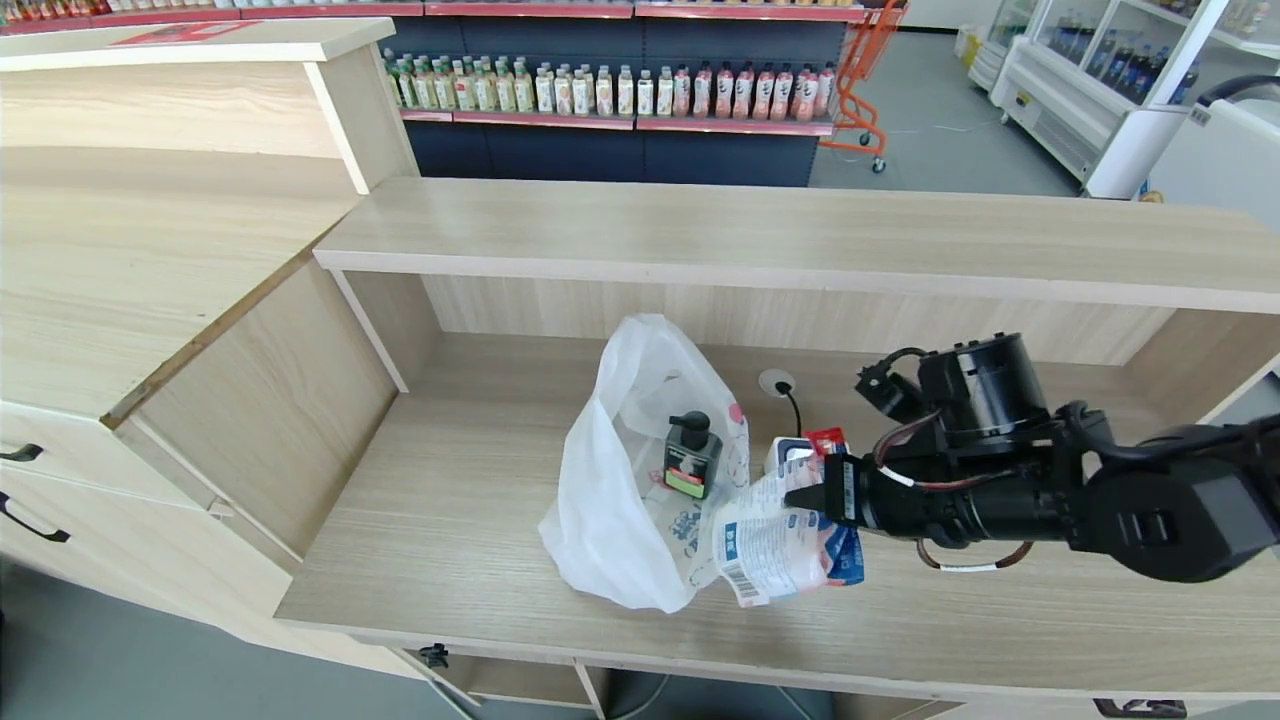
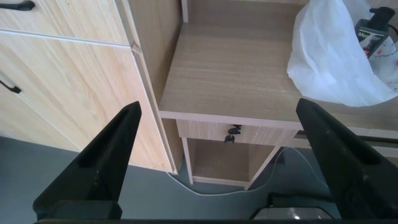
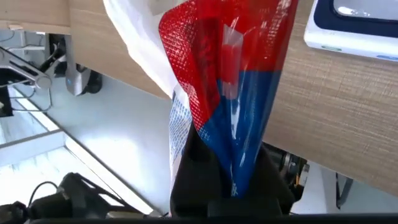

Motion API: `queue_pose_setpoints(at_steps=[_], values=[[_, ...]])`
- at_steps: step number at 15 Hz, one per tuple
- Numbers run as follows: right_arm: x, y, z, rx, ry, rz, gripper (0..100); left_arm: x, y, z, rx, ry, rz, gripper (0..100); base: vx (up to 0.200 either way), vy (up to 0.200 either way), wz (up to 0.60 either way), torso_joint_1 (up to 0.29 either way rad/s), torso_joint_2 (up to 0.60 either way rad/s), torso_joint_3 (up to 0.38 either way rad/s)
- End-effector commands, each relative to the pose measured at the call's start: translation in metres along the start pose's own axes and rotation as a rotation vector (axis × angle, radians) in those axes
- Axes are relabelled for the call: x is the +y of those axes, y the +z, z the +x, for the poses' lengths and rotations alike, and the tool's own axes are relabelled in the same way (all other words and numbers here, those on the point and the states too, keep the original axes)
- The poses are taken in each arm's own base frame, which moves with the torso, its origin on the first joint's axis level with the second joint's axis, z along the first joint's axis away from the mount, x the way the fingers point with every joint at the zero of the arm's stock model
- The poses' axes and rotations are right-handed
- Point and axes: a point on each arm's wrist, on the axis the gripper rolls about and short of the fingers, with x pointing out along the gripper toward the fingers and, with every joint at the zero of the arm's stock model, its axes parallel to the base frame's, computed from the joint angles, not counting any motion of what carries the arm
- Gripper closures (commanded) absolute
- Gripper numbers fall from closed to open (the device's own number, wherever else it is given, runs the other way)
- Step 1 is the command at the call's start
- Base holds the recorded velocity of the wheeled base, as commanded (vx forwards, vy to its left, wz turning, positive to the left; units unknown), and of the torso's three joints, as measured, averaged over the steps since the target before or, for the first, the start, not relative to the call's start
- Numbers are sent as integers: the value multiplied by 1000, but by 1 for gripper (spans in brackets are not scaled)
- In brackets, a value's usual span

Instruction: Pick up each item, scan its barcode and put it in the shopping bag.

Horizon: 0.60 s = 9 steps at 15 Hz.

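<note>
**Packet held beside the bag**

The right gripper [image 1: 805, 497] is reaching in from the right over the counter [image 1: 450, 540]. Its fingers are clamping tight on the top edge of a white, blue and red packet [image 1: 775, 545]. The packet is hanging just beside the right side of the white bag [image 1: 610, 480], with a barcode [image 1: 741, 581] showing on its lower end. I cannot tell whether it is touching the counter.

The bag is standing open near the middle of the counter, and a dark pump bottle [image 1: 692, 458] is sitting upright inside it. A white scanner [image 1: 783, 456] is lying on the counter just behind the packet.

The left gripper [image 2: 219, 112] is hanging off the front of the counter, near the drawers [image 2: 56, 68]. Its fingers are spreading wide and holding nothing.
</note>
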Motion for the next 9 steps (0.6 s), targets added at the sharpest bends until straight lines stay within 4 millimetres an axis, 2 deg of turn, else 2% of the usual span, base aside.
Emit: queue_pose_setpoints(at_steps=[1,3,9], values=[[-1,-1,28,33,-23,-2,100,0,0,0,2,1,-1,0,0,0,0,0,0,0],[4,3,42,13,-37,-16,100,0,0,0,2,0,1,0,0,0,0,0,0,0],[14,-2,69,-3,-43,-42,100,0,0,0,2,0,1,0,0,0,0,0,0,0]])
